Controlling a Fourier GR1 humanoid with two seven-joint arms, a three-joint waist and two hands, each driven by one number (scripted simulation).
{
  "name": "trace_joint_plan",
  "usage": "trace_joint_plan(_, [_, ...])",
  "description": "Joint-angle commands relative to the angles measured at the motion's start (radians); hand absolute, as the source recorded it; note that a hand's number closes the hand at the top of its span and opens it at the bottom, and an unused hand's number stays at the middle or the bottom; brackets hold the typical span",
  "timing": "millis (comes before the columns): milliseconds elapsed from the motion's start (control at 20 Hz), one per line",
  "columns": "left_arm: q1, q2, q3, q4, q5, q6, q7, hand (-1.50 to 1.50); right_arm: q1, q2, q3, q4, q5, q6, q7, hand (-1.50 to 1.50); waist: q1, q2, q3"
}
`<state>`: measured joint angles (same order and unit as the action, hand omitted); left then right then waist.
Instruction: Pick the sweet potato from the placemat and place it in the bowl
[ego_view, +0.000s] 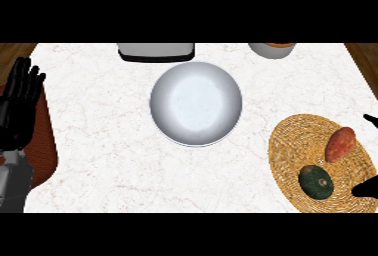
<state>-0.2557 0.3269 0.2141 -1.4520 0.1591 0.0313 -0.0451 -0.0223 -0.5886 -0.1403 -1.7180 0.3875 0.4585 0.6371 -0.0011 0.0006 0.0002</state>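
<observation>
Just the one head view here, looking steeply down at a white marbled counter (111, 165). Quite a bit is cut off or hard to read, so that first.

The right hand (367, 189) barely shows: a dark tip pokes in at the right edge over the lower corner of the placemat, and another black sliver sits higher up on the same edge. That's not enough to go on, so I can't tell how that hand is set. It isn't touching the sweet potato as far as I can see.

At the top, a grey boxy appliance (156, 51) with a dark base is chopped off by the frame, so only its front strip shows. Next to it on the right, a pale cup (272, 50) with something orange inside is also cut; can't tell what's in it. No labels or writing anywhere that I can read.

Now the clear stuff. The left hand (18, 107) is up at the left edge, fingers straight and spread, holding nothing, just resting. Grey forearm below it, over the brown mat at the counter's left side.

The sweet potato (340, 144) lies on the round woven placemat (291, 145) at the right, tilted, in its upper right part. A dark green round vegetable (316, 181) sits just below it on the same mat, slightly apart.

The bowl (196, 103) is grey-white, in the middle of the counter, well apart from the mat.
</observation>
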Motion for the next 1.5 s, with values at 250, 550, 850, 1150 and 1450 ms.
trace_joint_plan(250, [0.051,-0.005,0.003,-0.104,-0.006,-0.013,0.069,0.00,-0.101,0.029,-0.041,0.271,0.103,-0.057,-0.234,-1.50,0.006,0.000,0.000])
trace_joint_plan(550, [-0.006,-0.014,0.014,-0.071,-0.016,-0.010,0.076,0.00,-0.039,0.043,-0.074,0.203,0.127,-0.025,-0.305,-1.50,0.000,-0.001,0.000])
trace_joint_plan(850, [-0.001,-0.025,0.015,-0.071,-0.038,-0.008,0.062,0.00,-0.124,0.101,-0.019,0.339,0.234,-0.068,-0.292,-1.50,0.002,0.000,0.000])
trace_joint_plan(1150, [0.008,-0.022,0.037,-0.069,-0.013,-0.042,0.059,0.00,-0.186,0.131,-0.033,0.442,0.261,-0.085,-0.321,-1.50,0.004,0.000,0.000])
trace_joint_plan(1450, [0.043,-0.052,0.027,-0.052,-0.048,-0.033,-0.002,0.00,-0.133,0.119,-0.048,0.468,0.294,-0.082,-0.363,-1.50,0.001,-0.001,0.000])
